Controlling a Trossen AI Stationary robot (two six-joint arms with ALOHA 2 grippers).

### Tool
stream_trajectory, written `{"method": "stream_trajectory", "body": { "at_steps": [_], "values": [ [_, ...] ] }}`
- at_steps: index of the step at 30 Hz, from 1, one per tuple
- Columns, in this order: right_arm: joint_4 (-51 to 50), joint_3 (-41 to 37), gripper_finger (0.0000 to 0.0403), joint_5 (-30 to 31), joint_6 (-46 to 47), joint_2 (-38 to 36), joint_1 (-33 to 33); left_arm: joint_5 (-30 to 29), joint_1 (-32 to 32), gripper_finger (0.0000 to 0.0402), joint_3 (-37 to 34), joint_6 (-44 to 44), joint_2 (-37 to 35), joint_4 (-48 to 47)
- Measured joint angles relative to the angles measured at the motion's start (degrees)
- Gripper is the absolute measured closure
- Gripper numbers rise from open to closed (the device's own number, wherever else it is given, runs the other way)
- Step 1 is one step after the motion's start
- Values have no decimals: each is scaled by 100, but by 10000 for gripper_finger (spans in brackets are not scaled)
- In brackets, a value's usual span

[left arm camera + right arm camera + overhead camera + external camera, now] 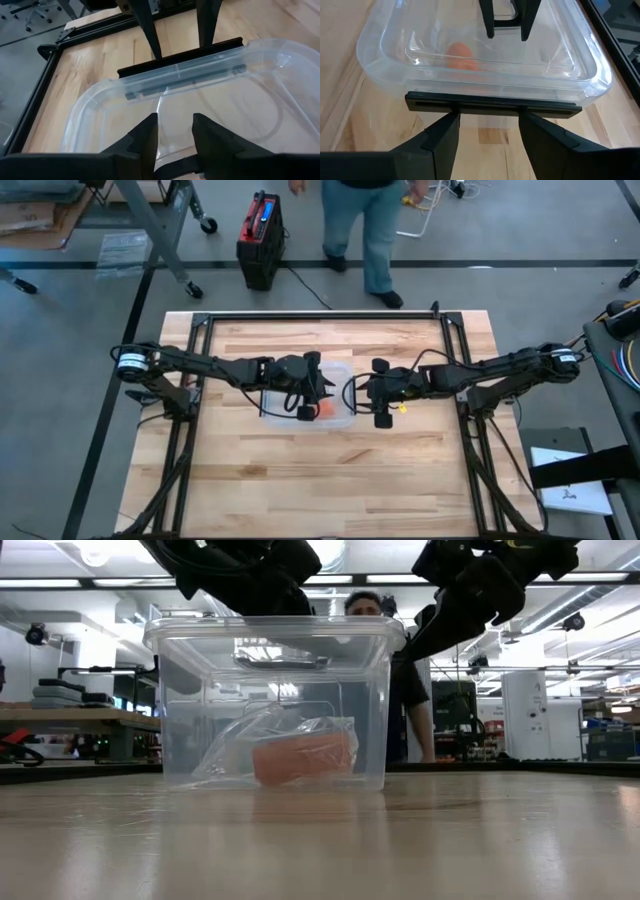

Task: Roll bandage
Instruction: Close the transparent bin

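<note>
Two spread grippers flank the lidded clear box (305, 393): left gripper (175, 131), right gripper (489, 131), probably readying to unlatch it; the bandage (303, 757) lies inside.

Glossy clear plastic bin (370, 690), soft orange cloth bandage (303, 758), matt wood table (300, 480).

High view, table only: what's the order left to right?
left gripper → bandage inside the clear plastic box → right gripper; both sets of jaws open.
</note>
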Motion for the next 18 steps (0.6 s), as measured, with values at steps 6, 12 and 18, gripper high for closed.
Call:
{"method": "stream_trajectory", "body": {
  "at_steps": [6,12,18],
  "values": [
    [-114,23,204,24,122,-3,0,24,-2,287,7,153,-1,32],
    [-139,23,204,35,147,0,0,30,-9,295,122,307,-259,-92],
    [-143,23,204,46,155,0,-2,90,-9,301,99,318,-387,-16]
  ]
}}
